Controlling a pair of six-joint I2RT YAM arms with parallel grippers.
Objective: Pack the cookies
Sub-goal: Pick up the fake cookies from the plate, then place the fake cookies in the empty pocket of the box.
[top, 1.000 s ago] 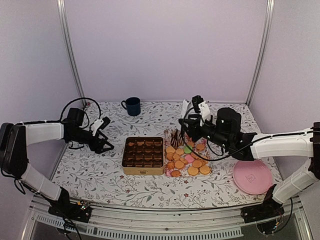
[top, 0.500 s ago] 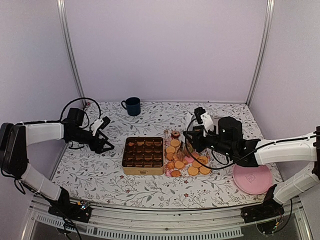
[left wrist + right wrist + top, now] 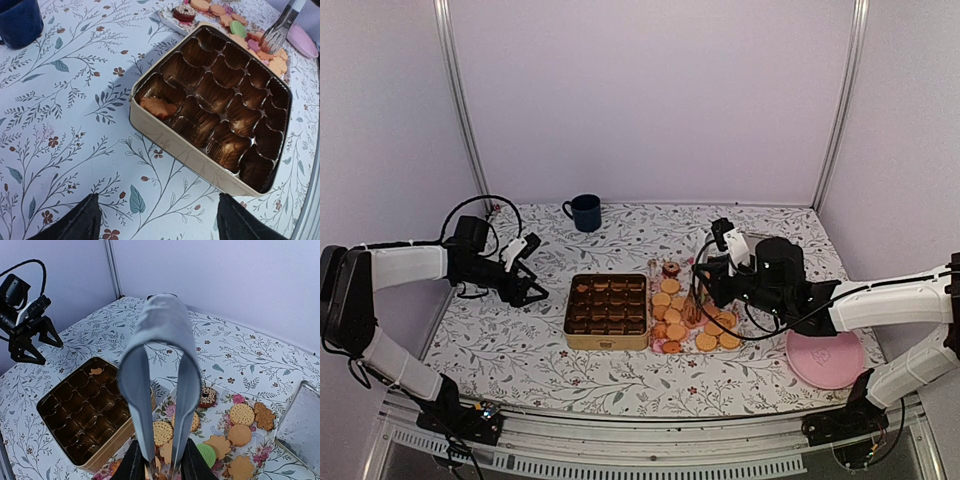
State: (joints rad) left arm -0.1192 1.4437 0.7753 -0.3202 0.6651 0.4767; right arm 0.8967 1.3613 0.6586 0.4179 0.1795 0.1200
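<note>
The right claw [image 3: 162, 467] is clamped on a pair of grey tongs [image 3: 162, 335], its fingers pressing the two arms in from either side. Compared with a second ago, it sits lower and nearer over the tray, and the tong arms are squeezed closer together. Their tips now reach down among the cookies [image 3: 242, 415]. That reads as a pick under way, though the tips run out of the wrist view, so I cannot tell whether a cookie is actually caught between them.

The cookies lie crowded on a flowered tray [image 3: 260, 456] just right of the tin [image 3: 180, 150]. Most are round and golden-orange, some with patterned faces or scalloped edges. There is also a green one, a pink one or two, and a dark brown one with sprinkles at the tray's far left corner. The tin is lined with brown paper cups. One holds an orange-brown cookie and the rest are bare, so packing has barely begun.

The left claw [image 3: 155, 225] has not moved. It hovers over the table [image 3: 520, 340] left of the tin, jaws spread wide and holding nothing.
</note>
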